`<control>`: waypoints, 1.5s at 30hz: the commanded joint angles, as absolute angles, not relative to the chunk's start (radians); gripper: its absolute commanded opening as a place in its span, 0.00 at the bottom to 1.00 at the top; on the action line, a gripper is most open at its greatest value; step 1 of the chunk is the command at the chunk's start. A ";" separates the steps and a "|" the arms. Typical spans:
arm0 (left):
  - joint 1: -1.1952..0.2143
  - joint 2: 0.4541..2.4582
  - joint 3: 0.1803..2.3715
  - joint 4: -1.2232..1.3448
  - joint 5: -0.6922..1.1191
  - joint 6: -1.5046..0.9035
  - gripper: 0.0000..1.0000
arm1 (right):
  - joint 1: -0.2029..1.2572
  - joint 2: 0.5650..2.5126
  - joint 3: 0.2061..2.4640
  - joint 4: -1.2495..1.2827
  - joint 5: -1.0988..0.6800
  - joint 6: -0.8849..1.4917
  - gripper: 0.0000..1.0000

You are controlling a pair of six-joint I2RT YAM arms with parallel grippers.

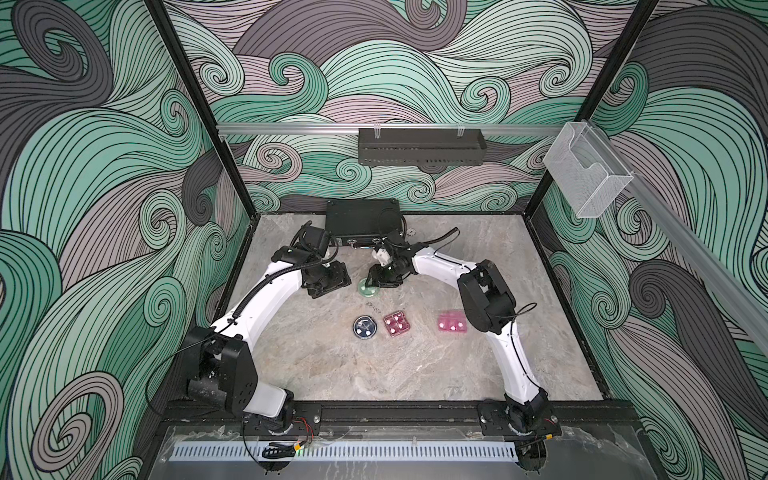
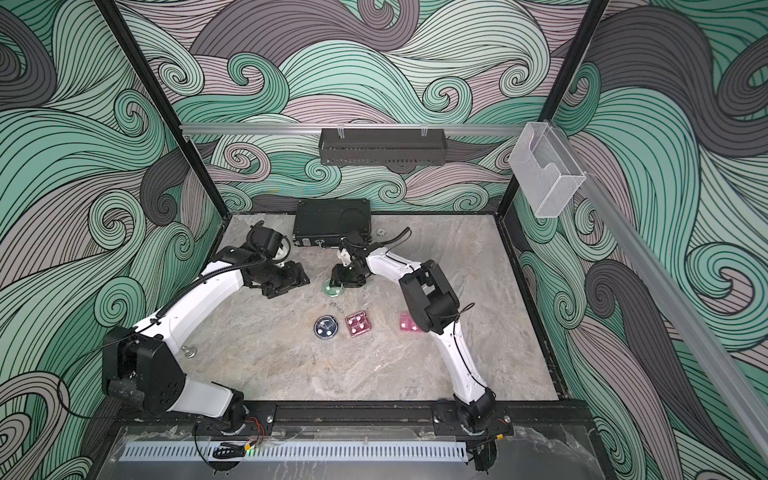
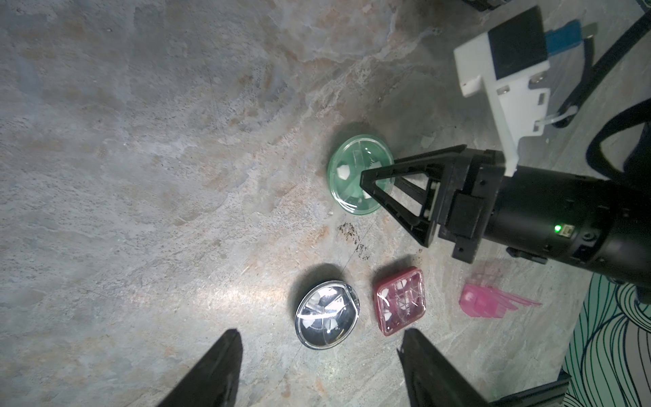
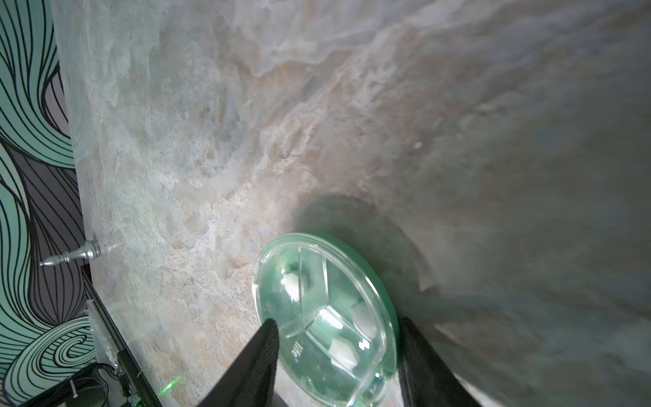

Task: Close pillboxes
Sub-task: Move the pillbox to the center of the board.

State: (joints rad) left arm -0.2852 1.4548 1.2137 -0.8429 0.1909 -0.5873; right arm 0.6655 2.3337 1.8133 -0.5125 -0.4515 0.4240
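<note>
Green pillbox [image 1: 369,288] sits mid-table, on near side of black briefcase [image 1: 361,222]. Right gripper [image 4: 337,321] low over it, jaws spread, one finger each side of domed lid; rim contact unclear. Left gripper [image 3: 320,333] just left, jaws wide apart, empty. Nearer row, left to right: dark blue pillbox [image 1: 365,327], dark pink pillbox [image 1: 397,324], light pink pillbox [image 1: 452,326].

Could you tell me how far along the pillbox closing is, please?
Done, apparently: the dark blue pillbox and dark pink pillbox show clear lids down. In hand: the right hand straddles the green pillbox, lid seemingly on. Remaining: the light pink pillbox, its flaps standing open.
</note>
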 commanded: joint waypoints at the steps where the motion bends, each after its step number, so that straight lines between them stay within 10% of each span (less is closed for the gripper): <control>1: -0.279 1.400 1.212 -0.882 0.168 -0.580 0.72 | 0.708 2.367 1.854 -0.574 -0.450 0.370 0.55; 21: -0.236 1.482 1.202 -0.879 0.146 -0.527 0.82 | 0.756 2.082 1.671 -0.507 -0.331 0.370 0.70; 28: -0.240 1.633 1.259 -0.866 0.142 -0.503 0.82 | 0.647 1.797 1.424 -0.456 -0.253 0.387 1.00; 45: -0.347 1.939 1.472 -0.942 -0.027 -0.459 0.81 | 0.474 1.339 1.194 -0.501 -0.219 0.399 1.00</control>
State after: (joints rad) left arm -0.3321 1.9049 1.4288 -0.8837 0.0345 -0.4770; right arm 0.4793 1.3640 1.2030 -0.4747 -0.2409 0.3946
